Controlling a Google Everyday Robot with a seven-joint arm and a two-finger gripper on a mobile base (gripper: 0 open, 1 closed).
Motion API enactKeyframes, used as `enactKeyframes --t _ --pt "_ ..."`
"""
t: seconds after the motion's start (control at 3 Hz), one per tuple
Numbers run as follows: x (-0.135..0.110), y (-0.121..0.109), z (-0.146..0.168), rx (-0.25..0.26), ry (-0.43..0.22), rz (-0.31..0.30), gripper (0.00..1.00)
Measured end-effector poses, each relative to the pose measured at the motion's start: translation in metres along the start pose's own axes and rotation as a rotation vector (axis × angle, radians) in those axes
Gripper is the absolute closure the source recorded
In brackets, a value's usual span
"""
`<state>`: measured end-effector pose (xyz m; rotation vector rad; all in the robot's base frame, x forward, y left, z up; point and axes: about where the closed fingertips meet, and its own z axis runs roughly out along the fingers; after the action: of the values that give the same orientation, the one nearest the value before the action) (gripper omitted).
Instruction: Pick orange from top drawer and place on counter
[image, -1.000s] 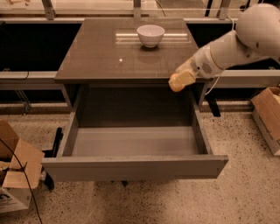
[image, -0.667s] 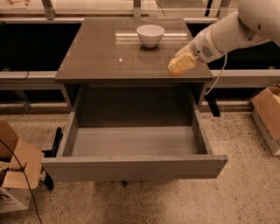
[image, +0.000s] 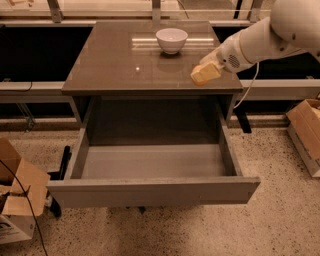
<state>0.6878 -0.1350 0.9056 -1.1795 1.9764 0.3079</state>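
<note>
One gripper (image: 205, 74), over counter (image: 115, 60), front-right corner

The top drawer (image: 152, 191) stands pulled out to the near side, below the counter (image: 110, 70). A bowl (image: 171, 40) sits on the counter at far centre, and the gripper (image: 205, 74) is over the counter's near right part, right of the bowl. On the floor (image: 280, 220), the left cardboard box (image: 20, 200) lies left of the drawer and the right cardboard box (image: 306, 127) lies to its right.

Robot lab or test area: speckled terrazzo floor (image: 280, 210), cardboard box (image: 22, 192) beside freestanding cabinet (image: 81, 107); gripper (image: 205, 74) above counter (image: 110, 65), near front edge
</note>
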Motion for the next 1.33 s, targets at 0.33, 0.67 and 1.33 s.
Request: enactKeyframes --t 0.33,0.67,1.33 --pt "-0.026 -0.017 0.034 0.045 -0.068 -0.036 1.0" --pt "-0.053 -0.035 0.072 0.069 -0.121 -0.059 1.0" --pt "-0.075 -0.057 0.138 0.054 -0.154 -0.057 0.58"
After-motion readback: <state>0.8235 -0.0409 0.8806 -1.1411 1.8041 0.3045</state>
